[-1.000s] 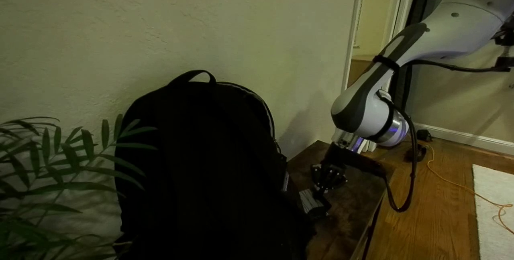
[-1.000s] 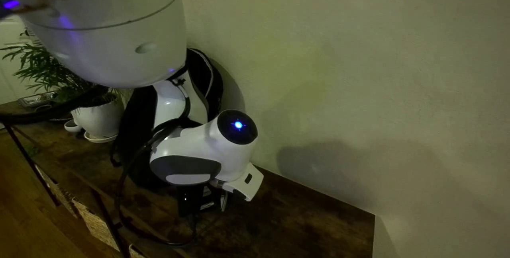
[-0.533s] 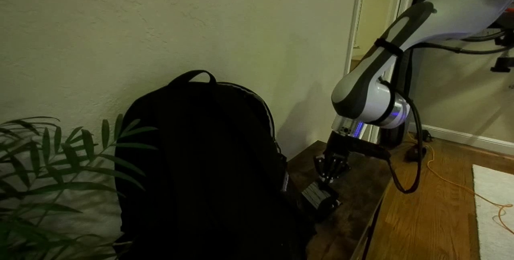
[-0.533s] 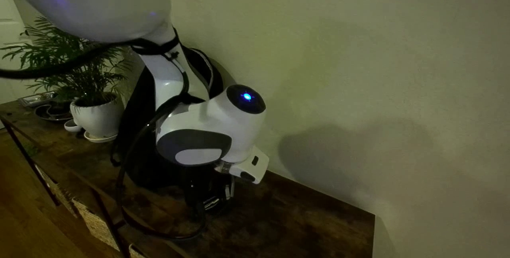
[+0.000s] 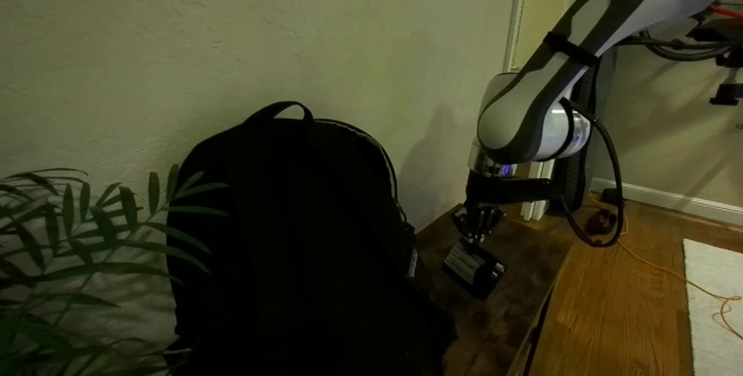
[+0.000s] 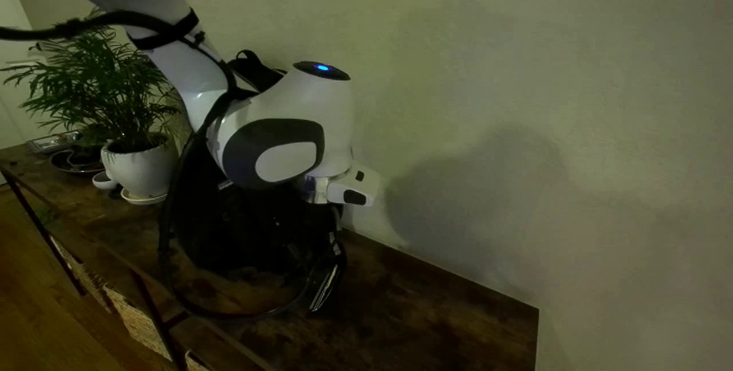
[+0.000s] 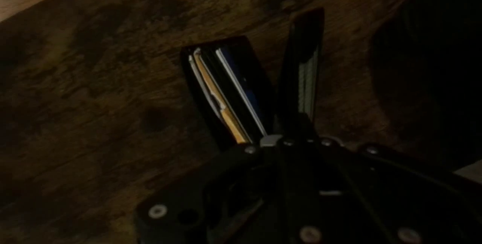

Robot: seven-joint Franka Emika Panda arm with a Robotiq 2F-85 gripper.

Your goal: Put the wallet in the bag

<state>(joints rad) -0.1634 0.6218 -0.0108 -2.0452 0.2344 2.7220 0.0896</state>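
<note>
The wallet is black and folded, with cards and paper showing inside. It hangs partly spread from my gripper above the table in an exterior view (image 5: 475, 268); it also shows in an exterior view (image 6: 325, 288) and in the wrist view (image 7: 229, 89). My gripper (image 5: 476, 241) points down, its fingers shut on the wallet's upper edge; the fingertips also show in the wrist view (image 7: 292, 134). The bag is a black backpack (image 5: 302, 237) standing upright against the wall, beside the wallet and apart from it. The arm partly hides the bag (image 6: 197, 222) in an exterior view. Its opening is too dark to make out.
The brown wooden table (image 5: 516, 312) runs along the pale wall (image 5: 360, 33). A leafy plant (image 6: 114, 85) in a white pot (image 6: 140, 170) stands beyond the bag, with a small white bowl (image 6: 104, 181) beside it. A black cable (image 6: 166, 279) loops from the arm over the table.
My gripper has risen with the wallet in it, lifting it off the table. The wrist has turned to point more straight down. The bag has not moved.
</note>
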